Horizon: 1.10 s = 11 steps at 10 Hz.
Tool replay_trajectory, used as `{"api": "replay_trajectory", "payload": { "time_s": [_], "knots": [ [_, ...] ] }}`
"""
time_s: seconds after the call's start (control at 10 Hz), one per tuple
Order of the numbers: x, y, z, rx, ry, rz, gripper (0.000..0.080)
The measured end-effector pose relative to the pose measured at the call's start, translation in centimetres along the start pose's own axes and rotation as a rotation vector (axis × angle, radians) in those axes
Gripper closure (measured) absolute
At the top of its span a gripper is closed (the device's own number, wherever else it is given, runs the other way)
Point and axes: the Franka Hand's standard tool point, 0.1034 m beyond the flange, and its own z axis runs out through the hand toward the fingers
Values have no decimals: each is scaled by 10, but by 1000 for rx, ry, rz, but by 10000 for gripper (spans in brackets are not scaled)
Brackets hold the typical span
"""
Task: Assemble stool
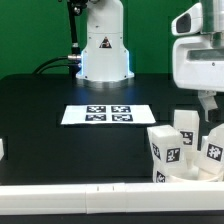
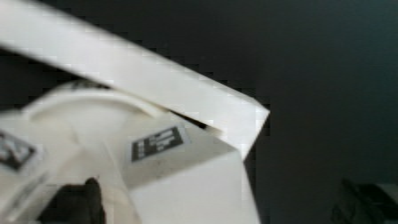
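Note:
The stool parts stand clustered at the exterior view's lower right, close to the front rail. Several white blocky legs with black-and-white tags stick up there, one (image 1: pixel 161 149) nearest, one (image 1: pixel 184 126) behind it and one (image 1: pixel 212 150) at the right. In the wrist view a rounded white part (image 2: pixel 89 108), likely the seat, and a tagged leg (image 2: pixel 178 150) lie below the camera, blurred. My gripper (image 1: pixel 208 106) hangs just above the cluster. Its dark fingertips (image 2: pixel 71 200) stand wide apart in the wrist view, so my gripper (image 2: pixel 217 205) is open and holds nothing.
The marker board (image 1: pixel 108 115) lies flat mid-table. A long white rail (image 1: pixel 80 190) runs along the front edge and crosses the wrist view (image 2: pixel 143 70). The robot base (image 1: pixel 105 50) stands at the back. A small white piece (image 1: pixel 2 148) sits at the left edge.

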Motion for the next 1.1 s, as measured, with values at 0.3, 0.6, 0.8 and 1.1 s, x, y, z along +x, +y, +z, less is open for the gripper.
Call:
{"api": "replay_trajectory", "payload": {
  "time_s": [0.3,0.6,0.8,1.1],
  "knots": [
    [-3,2,3,-14,12,-320,151],
    [3,5,2,-30,20,-582,151],
    [0,9,2,-31,7,-916,151],
    [3,12,5,-56,6,-1111,151]
  ]
}}
